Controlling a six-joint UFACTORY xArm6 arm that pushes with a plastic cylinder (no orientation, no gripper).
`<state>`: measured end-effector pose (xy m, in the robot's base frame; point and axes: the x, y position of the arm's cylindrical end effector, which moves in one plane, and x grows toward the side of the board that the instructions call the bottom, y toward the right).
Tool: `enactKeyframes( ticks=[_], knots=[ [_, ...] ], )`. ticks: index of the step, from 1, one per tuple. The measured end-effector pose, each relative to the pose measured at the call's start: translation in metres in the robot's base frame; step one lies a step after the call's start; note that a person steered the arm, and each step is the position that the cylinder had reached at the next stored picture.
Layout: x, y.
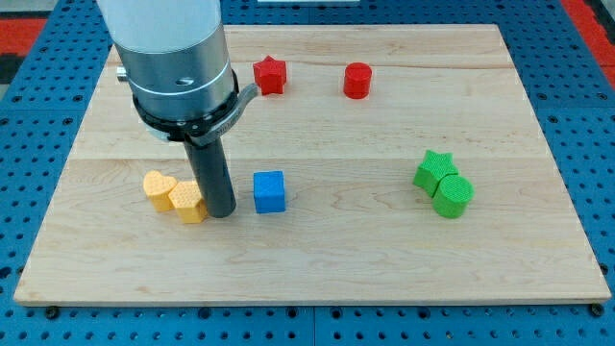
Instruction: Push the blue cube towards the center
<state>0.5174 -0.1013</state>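
**Operator:** Locating the rod tip [220, 212]: where does it stand?

**Technician:** It rests on the wooden bench [384, 250], touching the yellow plastic blocks [175, 196], just left of the blue plastic cube [270, 191]. No pincer is fitted, so no opening state applies.

**Operator:** Recommended push?

**Technician:** Contact the cube's left face squarely at mid-height; drive rightward, slightly upward, towards the centre, slowly, to prevent rotation.

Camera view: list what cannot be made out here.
- Arm above its grey collar: cut off by the view's top edge.
- Yellow blocks: right one partly behind my tip; contact unclear.
- Gap between my tip and the blue cube: looks open, depth uncertain.
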Motion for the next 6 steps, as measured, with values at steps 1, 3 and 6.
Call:
enactKeyframes(
  ticks=[1, 3, 6],
  knots=[
    [0.000, -0.003],
    [0.015, 0.018],
    [-0.046, 0.036]
  ],
)
